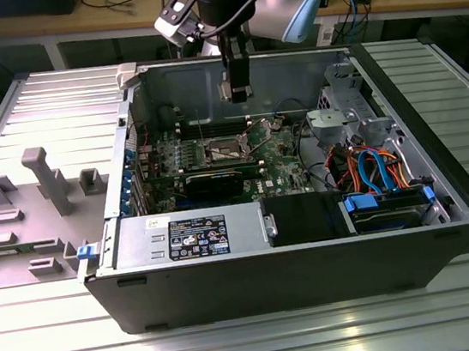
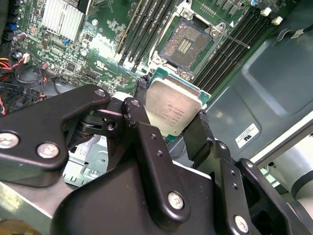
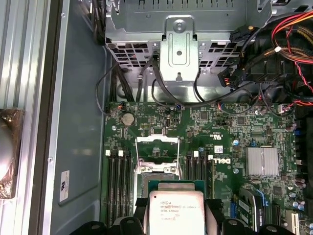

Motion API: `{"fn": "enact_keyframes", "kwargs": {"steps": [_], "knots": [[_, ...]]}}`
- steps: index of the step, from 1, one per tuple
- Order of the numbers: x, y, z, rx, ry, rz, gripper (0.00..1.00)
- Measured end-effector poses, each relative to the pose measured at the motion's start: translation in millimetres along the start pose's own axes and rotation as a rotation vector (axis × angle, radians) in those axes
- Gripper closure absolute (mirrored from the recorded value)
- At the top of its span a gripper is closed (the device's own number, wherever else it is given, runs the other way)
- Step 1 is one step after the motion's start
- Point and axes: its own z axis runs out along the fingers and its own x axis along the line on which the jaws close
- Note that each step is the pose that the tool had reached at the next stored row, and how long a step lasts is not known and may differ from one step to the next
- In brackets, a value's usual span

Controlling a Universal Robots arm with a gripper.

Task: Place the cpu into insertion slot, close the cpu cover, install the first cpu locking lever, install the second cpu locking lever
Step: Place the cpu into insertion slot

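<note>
A small flat square cpu [image 2: 173, 110] with a dull silver-grey metal top is held by two opposite edges between the black fingers [image 2: 199, 131] of the gripper [image 2: 172, 105], which are drawn in narrowly against it. In the second wrist view the chip is seen raised off the green circuit board [image 2: 105, 46], near the square dark insertion slot [image 2: 186, 44] with its silver rim, whose contact field lies exposed. In the first wrist view the thin silver cpu cover [image 3: 156, 139], a frame with a large cut-out, is seen swung open just beyond the slot. In the exterior view the gripper is seen hanging inside the open black computer case [image 1: 317, 277], above the board.
</note>
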Motion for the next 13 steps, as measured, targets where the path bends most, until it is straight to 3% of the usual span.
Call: {"fn": "enact_keyframes", "kwargs": {"steps": [13], "knots": [[0.0,-0.4,2.7,0.0,0.0,0.0,0.46]]}}
